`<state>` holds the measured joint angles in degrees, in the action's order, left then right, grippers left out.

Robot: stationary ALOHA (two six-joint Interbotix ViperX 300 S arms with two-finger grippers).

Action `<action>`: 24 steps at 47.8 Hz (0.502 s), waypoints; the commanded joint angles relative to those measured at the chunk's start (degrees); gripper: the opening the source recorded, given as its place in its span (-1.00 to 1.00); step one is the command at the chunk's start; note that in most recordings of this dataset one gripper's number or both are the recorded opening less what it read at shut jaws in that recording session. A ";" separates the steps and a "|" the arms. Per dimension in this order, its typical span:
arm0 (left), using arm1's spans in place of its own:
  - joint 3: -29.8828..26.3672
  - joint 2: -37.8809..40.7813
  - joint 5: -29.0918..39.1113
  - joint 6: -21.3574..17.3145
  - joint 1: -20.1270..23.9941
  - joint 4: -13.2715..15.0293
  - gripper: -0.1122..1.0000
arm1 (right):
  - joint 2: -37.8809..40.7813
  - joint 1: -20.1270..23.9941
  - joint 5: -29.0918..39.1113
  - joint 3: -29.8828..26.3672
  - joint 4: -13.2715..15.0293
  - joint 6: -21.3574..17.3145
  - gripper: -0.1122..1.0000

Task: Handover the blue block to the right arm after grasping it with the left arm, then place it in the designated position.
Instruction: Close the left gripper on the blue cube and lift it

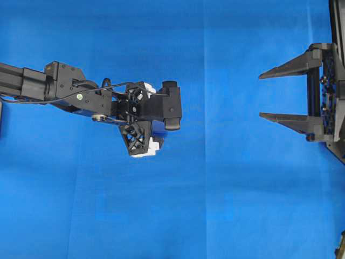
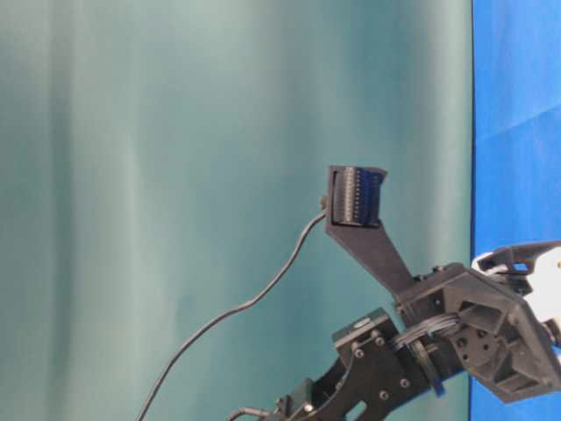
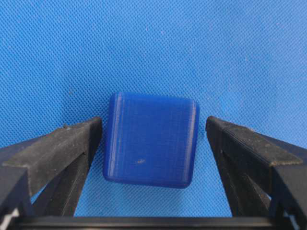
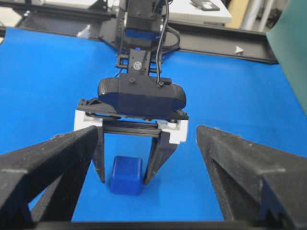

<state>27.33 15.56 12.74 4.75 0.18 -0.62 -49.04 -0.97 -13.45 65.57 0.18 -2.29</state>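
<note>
Straddling the blue block (image 3: 150, 138), the left gripper (image 3: 153, 139) stands with its jaws spread wide, one finger on each side of the cube and a strip of cloth showing between each fingertip and the block face; no contact is visible. In the right wrist view the same gripper (image 4: 125, 165) points down at the blue cloth (image 1: 226, 205), its white brackets above and the block (image 4: 126, 175) resting on the cloth between the two fingers, roughly centred. In the overhead view the wrist camera housing and brackets of the left arm (image 1: 81, 91) cover the block only partly. The right gripper (image 1: 260, 95) waits well apart at the right edge of the overhead view, its jaws also fully spread, fingers level and aimed toward the left arm, holding nothing. The step in hand is judged to be the first grasp: the approach looks complete and the closing has not begun. The next move calls for closing the left jaws squarely on the two opposite flat faces, with the fingertips low enough to catch the block below its rounded upper edges. Lifting should follow only once the grip is firm. Enough of the cube should be left exposed for the right gripper to take it at the handover. No marked placement position can be made out in any view.
</note>
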 commanded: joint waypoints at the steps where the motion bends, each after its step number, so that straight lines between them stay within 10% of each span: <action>1: -0.35 -1.05 -0.44 0.00 0.26 0.09 0.82 | 0.35 -0.09 -0.70 -1.14 0.09 0.00 0.93; 14: -0.53 -1.05 -0.18 -0.09 0.35 0.09 0.73 | 0.62 -0.09 -1.05 -1.14 0.09 0.09 0.93; 24: -0.70 -1.14 0.00 -0.18 0.35 0.09 0.08 | 0.62 -0.09 -1.05 -1.14 0.00 0.09 0.93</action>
<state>27.60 15.56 12.83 4.57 0.53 -0.53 -48.60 -0.97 -13.89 65.57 0.18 -2.20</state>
